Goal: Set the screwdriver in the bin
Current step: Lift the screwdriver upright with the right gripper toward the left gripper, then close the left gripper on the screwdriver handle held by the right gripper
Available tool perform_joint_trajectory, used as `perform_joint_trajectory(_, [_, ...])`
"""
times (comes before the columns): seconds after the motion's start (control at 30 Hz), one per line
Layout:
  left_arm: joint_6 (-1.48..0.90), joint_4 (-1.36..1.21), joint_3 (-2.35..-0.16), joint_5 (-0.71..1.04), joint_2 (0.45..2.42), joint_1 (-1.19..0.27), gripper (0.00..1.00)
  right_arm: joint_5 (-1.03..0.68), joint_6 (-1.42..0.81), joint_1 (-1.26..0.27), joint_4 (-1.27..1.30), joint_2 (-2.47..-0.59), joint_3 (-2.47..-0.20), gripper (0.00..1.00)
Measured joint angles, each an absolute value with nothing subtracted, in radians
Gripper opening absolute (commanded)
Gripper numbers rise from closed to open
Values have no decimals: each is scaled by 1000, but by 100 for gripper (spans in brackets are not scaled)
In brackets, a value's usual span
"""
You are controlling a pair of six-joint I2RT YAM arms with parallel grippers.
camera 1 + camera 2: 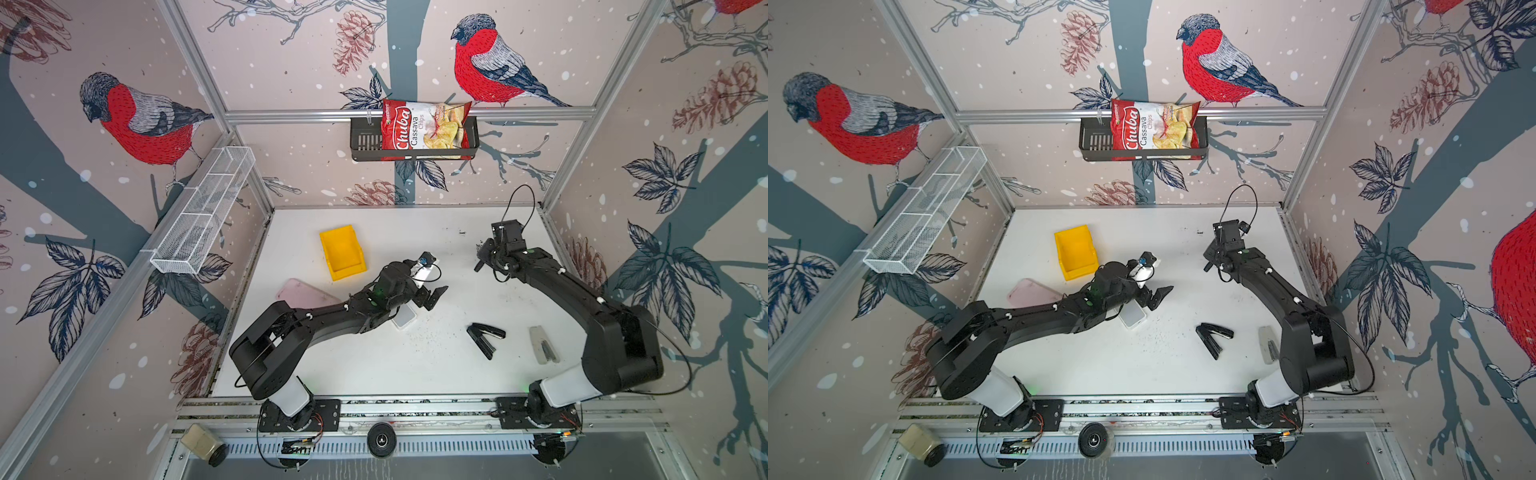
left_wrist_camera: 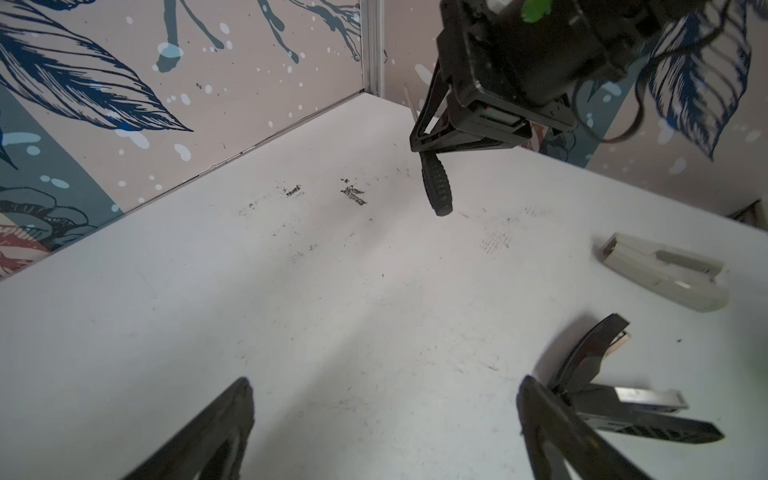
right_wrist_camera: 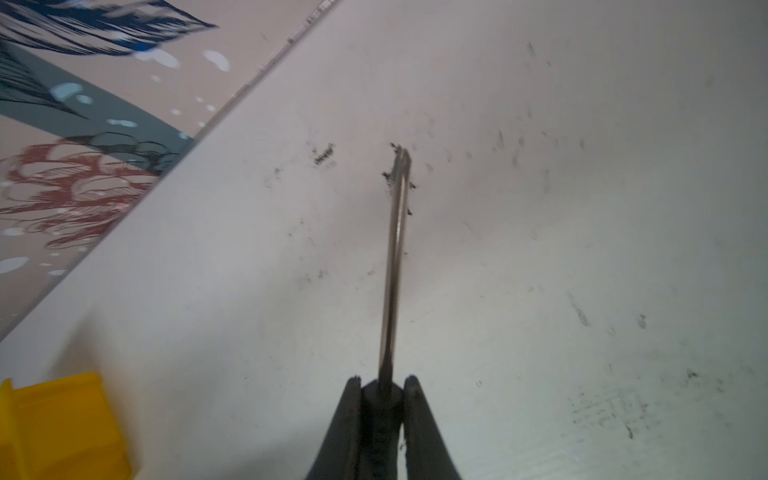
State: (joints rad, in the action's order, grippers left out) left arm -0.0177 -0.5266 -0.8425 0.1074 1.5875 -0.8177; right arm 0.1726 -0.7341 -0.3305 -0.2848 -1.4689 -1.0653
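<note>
The screwdriver (image 3: 395,249) is clamped by its black handle between the fingers of my right gripper (image 3: 383,380), its thin grey shaft pointing out over the white table. In the left wrist view the ribbed handle (image 2: 436,187) hangs below that gripper, clear of the table. In a top view my right gripper (image 1: 484,254) hovers at the far right of the table, well to the right of the yellow bin (image 1: 343,253), which has nothing in it. The bin's corner (image 3: 58,424) shows in the right wrist view. My left gripper (image 1: 436,295) is open and holds nothing, near the table's middle.
A black stapler (image 1: 484,338) and a grey-white stapler (image 1: 542,345) lie front right. A pink flat case (image 1: 303,293) and a white box (image 1: 405,318) lie by the left arm. A wire-mesh tray (image 1: 203,212) hangs on the left wall and a black basket (image 1: 363,141) with a chips bag on the back wall.
</note>
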Motion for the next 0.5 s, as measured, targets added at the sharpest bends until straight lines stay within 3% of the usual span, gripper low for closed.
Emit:
perform_joint_trajectory(0.23, [-229, -649, -830, 181, 1528, -740, 97, 120, -536, -399, -47, -1305, -1001, 0])
perform_joint_trajectory(0.5, [-416, -841, -774, 290, 1479, -669, 97, -174, -408, -406, 130, -1280, -1007, 0])
